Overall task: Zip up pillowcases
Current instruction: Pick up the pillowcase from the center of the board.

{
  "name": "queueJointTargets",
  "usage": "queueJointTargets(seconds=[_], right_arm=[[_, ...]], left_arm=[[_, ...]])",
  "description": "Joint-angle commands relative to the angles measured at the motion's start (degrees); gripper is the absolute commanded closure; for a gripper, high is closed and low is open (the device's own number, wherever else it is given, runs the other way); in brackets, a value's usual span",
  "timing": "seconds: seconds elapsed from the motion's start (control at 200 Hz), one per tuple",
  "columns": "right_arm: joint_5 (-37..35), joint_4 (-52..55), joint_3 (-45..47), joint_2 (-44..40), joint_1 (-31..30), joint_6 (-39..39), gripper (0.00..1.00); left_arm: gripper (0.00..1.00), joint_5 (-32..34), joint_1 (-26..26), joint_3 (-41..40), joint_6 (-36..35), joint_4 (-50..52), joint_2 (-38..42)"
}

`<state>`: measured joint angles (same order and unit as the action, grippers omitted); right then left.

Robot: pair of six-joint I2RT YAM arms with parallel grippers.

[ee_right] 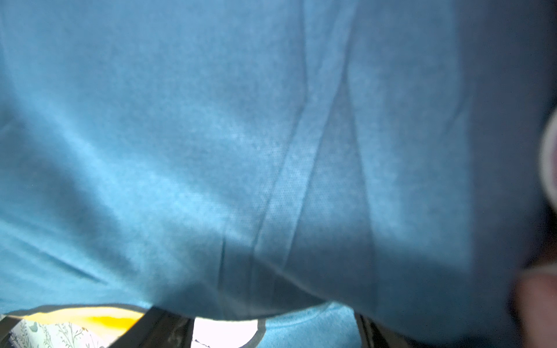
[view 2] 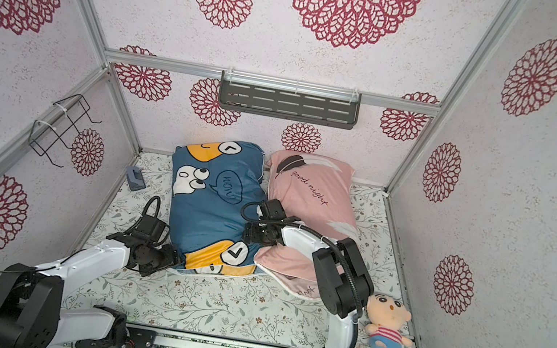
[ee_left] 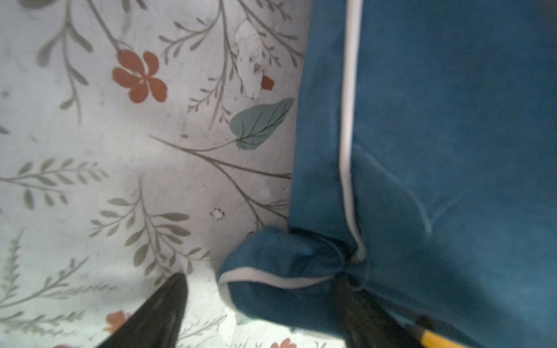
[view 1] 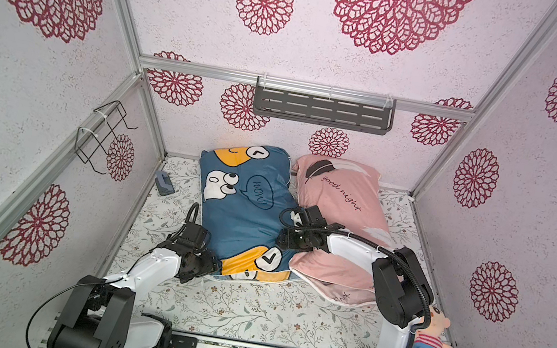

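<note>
Two pillowcases lie side by side on the floral sheet in both top views: a blue pillowcase [view 1: 244,211] [view 2: 212,217] with cartoon faces, and a pink pillowcase [view 1: 337,200] [view 2: 311,196] printed "good night". My left gripper [view 1: 212,267] [view 2: 175,259] [ee_left: 265,313] stands open around the blue case's near-left corner [ee_left: 271,271], which has white piping. One finger presses the fabric and the other stands apart from it. My right gripper [view 1: 283,239] [view 2: 248,233] [ee_right: 263,328] is wide open against the blue case's right edge, where the pillows meet. Blue fabric [ee_right: 211,150] fills its view.
A plush doll [view 1: 429,338] [view 2: 387,327] sits by the right arm's base. A small blue-grey object [view 1: 163,182] lies at the sheet's left edge. A dark shelf [view 1: 322,109] hangs on the back wall and a wire rack [view 1: 103,138] on the left wall.
</note>
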<state>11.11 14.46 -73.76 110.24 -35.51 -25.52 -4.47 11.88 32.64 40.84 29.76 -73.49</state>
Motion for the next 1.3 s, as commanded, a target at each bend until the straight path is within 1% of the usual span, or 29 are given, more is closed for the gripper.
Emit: queueJointTargets(seconds=[0.0, 0.05, 0.12, 0.245, 0.31, 0.39, 0.45, 0.53, 0.595, 0.681, 0.821, 0.951, 1.036, 1.116, 1.196, 1.296], right_arm=[[-7.89, -0.66, -0.93, 0.94, 4.73, 1.59, 0.2], [-7.92, -0.75, -0.89, 0.81, 4.81, 1.57, 0.2], [-7.95, -0.7, -0.93, 0.86, 4.83, 1.52, 0.2], [-7.96, -0.16, -0.91, 0.59, 4.99, 1.61, 0.2], [-7.63, -0.07, -0.95, 0.37, 5.16, 1.61, 0.2], [-5.88, -0.03, -0.95, -0.05, 5.34, 1.61, 0.2], [-3.23, -0.22, -0.9, -0.88, 5.53, 1.55, 0.19], [0.31, -0.41, -0.99, -1.94, 5.58, 1.44, 0.18], [2.74, 0.27, -1.36, -2.73, 5.64, 1.61, 0.18], [5.65, 1.26, -1.48, -3.85, 5.71, 2.14, 0.18], [10.17, 2.35, -0.85, -6.43, 5.88, 2.84, 0.17], [12.6, 5.09, -0.88, -9.68, 5.87, 2.93, 0.15], [13.65, 5.72, 0.86, -13.42, 5.63, 1.51, 0.14], [14.14, 6.38, 3.24, -16.54, 4.44, -0.22, 0.16], [12.23, 7.6, 5.3, -19.86, 2.29, -0.95, 0.16], [13.05, 4.83, 8.49, -24.21, -0.06, -4.49, 0.16]], left_arm=[[0.31, 1.99, 1.85, 0.85, -1.76, -4.13, -1.22], [0.37, 0.76, 2.14, 0.93, -2.26, -5.23, -2.17], [0.5, -0.16, 2.33, 1.23, -2.52, -5.44, -3.7], [0.71, -0.16, 2.54, 2.7, -1.85, -1.96, -3.46], [0.76, -1.24, 2.63, 3.45, 0.05, -0.57, -1.71], [0.79, -3.89, 3.51, 4.09, 3.69, 0.01, 0.36], [0.8, -6.26, 4.61, 3.88, 6.99, -1.11, 1.44], [0.86, -8.86, 6.2, 3.57, 11.02, -2.83, 1.79], [0.92, -8.78, 7.4, 3.99, 13.79, -2.32, 1.71], [1.0, -9.09, 7.73, 4.06, 17.42, -2.31, 2.24], [1.0, -10.1, 7.9, 4.19, 23.16, -3.39, 3.83], [1.0, -10.12, 8.08, 4.97, 28.34, -1.45, 5.3], [1.0, -10.3, 8.46, 4.74, 33.15, -0.88, 6.91], [1.0, -10.62, 8.55, 4.27, 37.13, -1.46, 8.59], [1.0, -10.34, 8.49, 4.81, 38.77, -0.53, 9.84], [1.0, -9.64, 8.51, 5.85, 39.55, 1.48, 10.95]])
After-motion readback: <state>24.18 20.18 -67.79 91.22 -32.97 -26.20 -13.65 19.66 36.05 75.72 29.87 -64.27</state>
